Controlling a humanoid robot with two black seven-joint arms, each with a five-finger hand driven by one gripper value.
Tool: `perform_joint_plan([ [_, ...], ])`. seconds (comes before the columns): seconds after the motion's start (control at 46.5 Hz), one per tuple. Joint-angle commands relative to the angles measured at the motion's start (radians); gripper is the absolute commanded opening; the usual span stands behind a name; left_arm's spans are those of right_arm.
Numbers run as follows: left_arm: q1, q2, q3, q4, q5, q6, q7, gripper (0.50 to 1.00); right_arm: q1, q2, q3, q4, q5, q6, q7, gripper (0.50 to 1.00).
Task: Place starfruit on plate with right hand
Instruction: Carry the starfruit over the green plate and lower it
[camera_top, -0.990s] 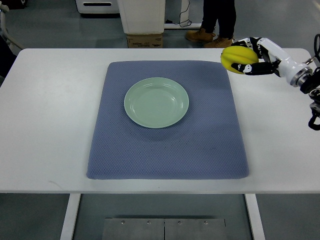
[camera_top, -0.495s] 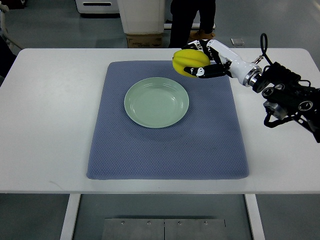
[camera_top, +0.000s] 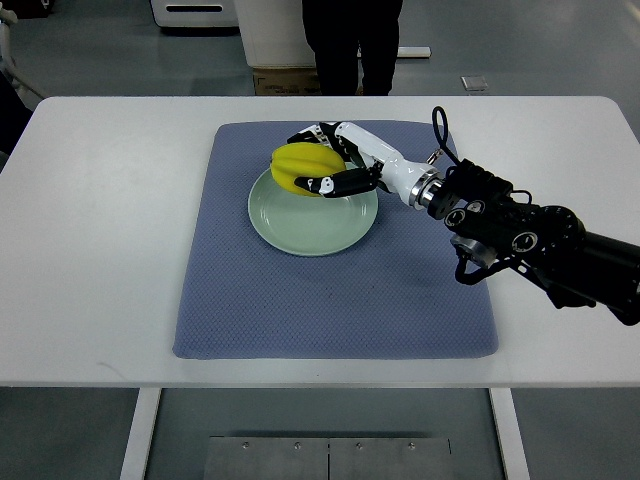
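White surface (camera_top: 110, 250) under a blue mat (camera_top: 400, 290): our right hand (camera_top: 330, 165) grips the yellow starfruit (camera_top: 300, 166) over the far rim of the green plate (camera_top: 310, 220) just below it; next we should lower and release.

A white table (camera_top: 100, 250) carries a blue-grey mat (camera_top: 330, 300), which lies flat at its centre.
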Motion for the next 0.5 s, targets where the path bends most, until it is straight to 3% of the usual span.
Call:
perform_joint_plan([
  [0.0, 0.000, 0.000, 0.000, 0.000, 0.000, 0.000, 0.000, 1.000, -0.005, 0.036, -0.003, -0.040, -0.002, 0.002, 0.000, 0.500],
  [0.474, 0.000, 0.000, 0.000, 0.000, 0.000, 0.000, 0.000, 1.000, -0.051, 0.048, -0.032, -0.147, -0.002, 0.002, -0.017, 0.500],
])
